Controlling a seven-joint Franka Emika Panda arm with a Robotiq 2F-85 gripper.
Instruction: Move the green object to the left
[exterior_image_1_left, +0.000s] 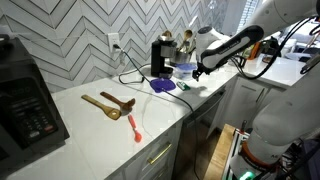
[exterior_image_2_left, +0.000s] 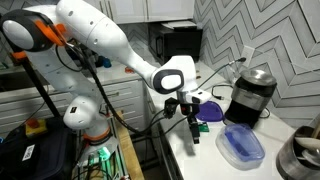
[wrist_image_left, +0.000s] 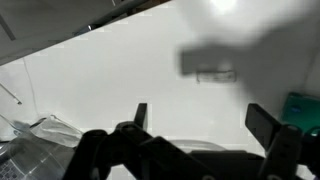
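In an exterior view the pincer (exterior_image_1_left: 198, 73) hangs above the white surface (exterior_image_1_left: 150, 110); the green object (exterior_image_1_left: 185, 88) lies just beside the purple disc (exterior_image_1_left: 162, 85). In an exterior view the pincer (exterior_image_2_left: 190, 128) points down near the bowl (exterior_image_2_left: 240, 147). In the wrist view its fingers (wrist_image_left: 262, 120) are spread and empty, with the green object (wrist_image_left: 302, 108) at the right edge.

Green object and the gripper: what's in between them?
Only bare white counter. In the wrist view the green object sits just beyond one finger of the open gripper.
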